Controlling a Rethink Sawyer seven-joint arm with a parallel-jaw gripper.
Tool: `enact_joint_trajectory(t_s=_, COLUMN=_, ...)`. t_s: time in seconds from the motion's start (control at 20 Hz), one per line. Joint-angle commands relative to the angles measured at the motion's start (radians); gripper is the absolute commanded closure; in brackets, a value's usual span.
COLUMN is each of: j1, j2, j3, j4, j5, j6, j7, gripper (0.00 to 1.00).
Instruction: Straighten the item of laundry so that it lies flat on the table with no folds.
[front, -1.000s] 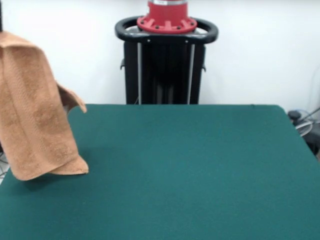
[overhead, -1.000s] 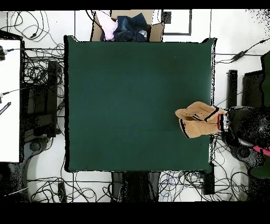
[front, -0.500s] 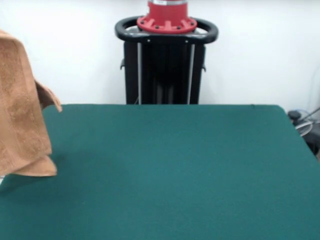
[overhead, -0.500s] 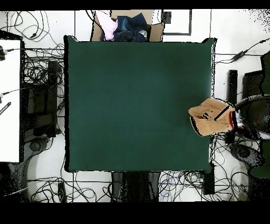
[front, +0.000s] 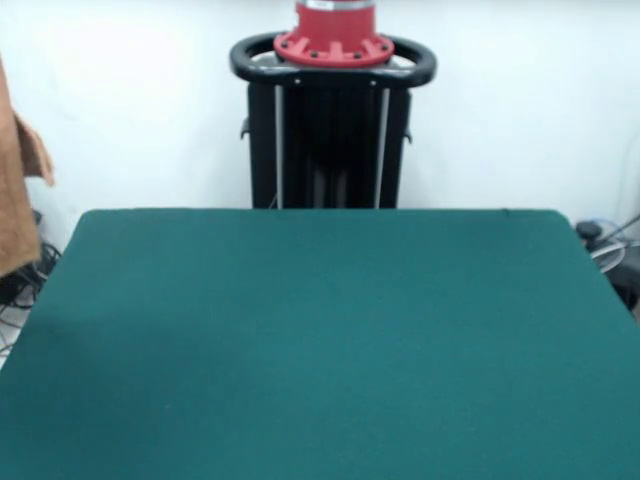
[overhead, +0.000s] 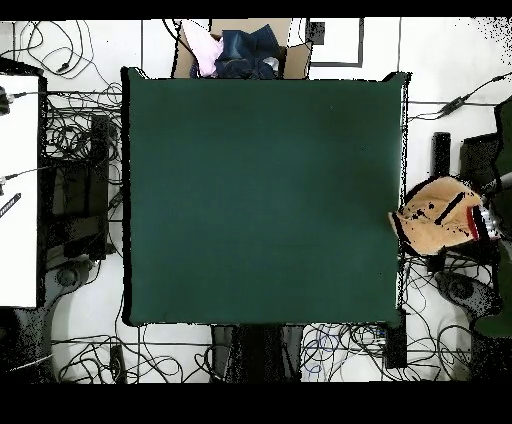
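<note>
The item of laundry (front: 14, 190), a light orange-tan towel, hangs bunched in the air at the left edge of the front view, mostly beyond the table's side. From overhead, the item of laundry (overhead: 432, 225) is a crumpled bundle mostly past the right edge of the table (overhead: 260, 200), with nothing of it resting on the green top. My gripper (overhead: 468, 214) is shut on the cloth at the bundle's right side and is mostly covered by it. The table (front: 330, 340) has nothing lying on it.
A cardboard box of clothes (overhead: 238, 50) stands past the table's top edge in the overhead view. Cables (overhead: 70, 250) cover the floor around the table, and a white desk (overhead: 18, 180) stands at the left. The robot's pedestal (front: 332, 110) rises behind the far edge.
The arm has carried the hanging towel sideways, mostly off the table. It went from over the table's edge to mostly beyond it, leftward in the front view and rightward overhead.
</note>
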Motion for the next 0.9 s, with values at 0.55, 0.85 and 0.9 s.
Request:
enact_joint_trajectory(t_s=0.55, j1=0.301, j2=-0.323, j3=-0.121, j4=0.351, j5=-0.330, j6=-0.557, j7=0.189, gripper=1.00)
enact_joint_trajectory(t_s=0.85, j1=0.526, j2=-0.302, j3=-0.276, j4=0.353, j5=-0.568, j6=-0.542, j7=0.531, gripper=1.00)
enact_joint_trajectory(t_s=0.9, j1=0.552, j2=-0.295, j3=-0.294, j4=0.350, j5=-0.587, j6=-0.537, j7=0.564, gripper=1.00)
